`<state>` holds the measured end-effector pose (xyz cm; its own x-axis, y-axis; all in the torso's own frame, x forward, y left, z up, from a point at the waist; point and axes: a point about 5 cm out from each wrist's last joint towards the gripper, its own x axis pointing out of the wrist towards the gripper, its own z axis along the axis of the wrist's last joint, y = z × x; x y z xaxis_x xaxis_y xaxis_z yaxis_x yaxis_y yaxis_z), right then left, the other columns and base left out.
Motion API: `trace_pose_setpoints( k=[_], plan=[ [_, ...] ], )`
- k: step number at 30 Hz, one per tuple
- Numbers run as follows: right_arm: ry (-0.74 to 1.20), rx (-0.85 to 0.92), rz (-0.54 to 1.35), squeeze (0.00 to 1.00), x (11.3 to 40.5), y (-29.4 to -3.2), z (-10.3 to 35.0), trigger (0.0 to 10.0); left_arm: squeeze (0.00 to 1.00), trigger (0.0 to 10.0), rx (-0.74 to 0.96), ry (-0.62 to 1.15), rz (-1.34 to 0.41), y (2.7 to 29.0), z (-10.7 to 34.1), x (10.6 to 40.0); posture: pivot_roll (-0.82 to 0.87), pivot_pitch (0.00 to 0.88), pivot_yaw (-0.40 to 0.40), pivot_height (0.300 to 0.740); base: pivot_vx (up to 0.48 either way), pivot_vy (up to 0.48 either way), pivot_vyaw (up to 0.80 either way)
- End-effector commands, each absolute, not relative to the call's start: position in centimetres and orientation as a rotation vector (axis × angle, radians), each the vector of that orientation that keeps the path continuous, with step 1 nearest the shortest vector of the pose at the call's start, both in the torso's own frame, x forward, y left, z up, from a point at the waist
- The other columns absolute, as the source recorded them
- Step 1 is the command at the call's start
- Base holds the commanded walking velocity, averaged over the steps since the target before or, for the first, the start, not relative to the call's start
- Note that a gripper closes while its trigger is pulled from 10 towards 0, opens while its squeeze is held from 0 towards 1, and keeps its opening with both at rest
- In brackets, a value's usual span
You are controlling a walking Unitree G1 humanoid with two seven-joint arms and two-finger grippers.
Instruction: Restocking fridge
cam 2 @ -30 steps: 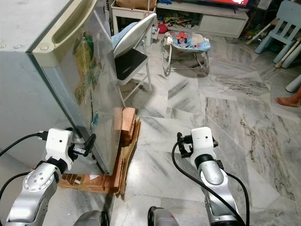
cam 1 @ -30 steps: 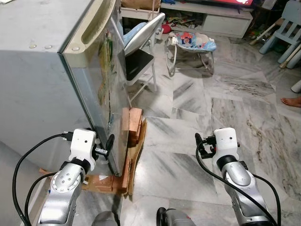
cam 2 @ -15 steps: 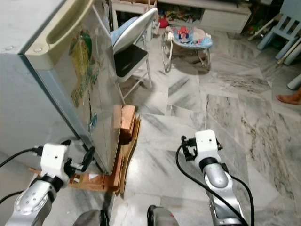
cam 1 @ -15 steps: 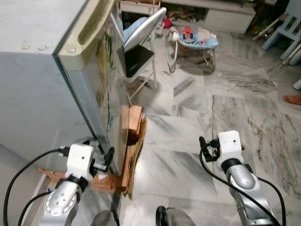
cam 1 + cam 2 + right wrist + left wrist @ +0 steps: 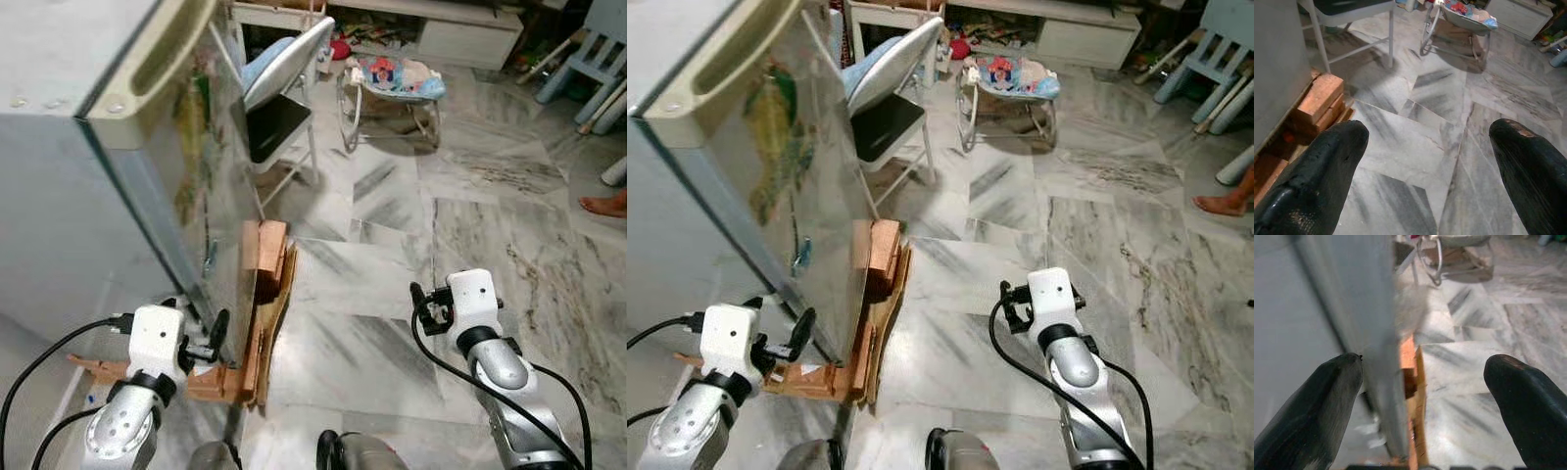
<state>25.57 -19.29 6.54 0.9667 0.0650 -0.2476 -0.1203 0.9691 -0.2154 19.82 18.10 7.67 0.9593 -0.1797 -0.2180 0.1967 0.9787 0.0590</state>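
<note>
The fridge (image 5: 108, 176) stands at the robot's left, its door edge toward the camera, the door face carrying faded stickers and a recessed beige handle strip along the top. The door appears shut or nearly so; the seam cannot be read with certainty. The cabinet rests on wooden blocks (image 5: 263, 257) and flattened cardboard laid on the marble floor (image 5: 392, 255).

The left gripper (image 5: 217, 333) sits low at the door's bottom corner. In the left wrist view its fingers (image 5: 1312, 406) are spread wide, straddling the door's lower edge, and hold nothing. The right gripper (image 5: 419, 305) hangs over bare floor well apart from the fridge, fingers (image 5: 1308, 176) equally wide and empty.

No stock items are visible in hand or nearby, so the step in hand is judged to be opening the door. To do this well, the left gripper should catch the free edge of the door, not the cabinet corner, and swing it outward on an arc. The blocks just beside the base are an obstruction risk, and the raised footing suggests the cabinet could rock under a hard pull.

Beyond stand a folding chair (image 5: 284, 108) and a baby bouncer (image 5: 397, 83). A person's foot (image 5: 605, 206) lies at the far right, clear of the door swing
</note>
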Motion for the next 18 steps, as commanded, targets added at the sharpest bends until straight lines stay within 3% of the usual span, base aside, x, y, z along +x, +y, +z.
trace_pose_setpoints(
  k=[1, 12, 18],
  plan=[
    [0.253, -0.236, 0.078, 0.00, 25.47, -19.72, 6.36, 10.0, 0.00, 10.0, 0.088, 0.214, -0.188, 18.14, 7.84, 19.71, 0.03, 0.117, -0.056, 0.740, 0.000, -0.319, 0.00],
    [0.257, -0.236, 0.086, 0.00, 25.56, -19.66, 6.31, 10.0, 0.00, 10.0, 0.087, 0.222, -0.178, 18.38, 7.79, 19.54, 0.03, 0.120, -0.058, 0.740, 0.000, -0.304, 0.00],
    [0.257, -0.237, 0.083, 0.00, 25.53, -19.68, 6.29, 10.0, 0.00, 10.0, 0.070, 0.215, -0.150, 18.83, 7.90, 19.54, 0.03, 0.120, -0.058, 0.740, 0.000, 0.000, 0.00]
  ],
)
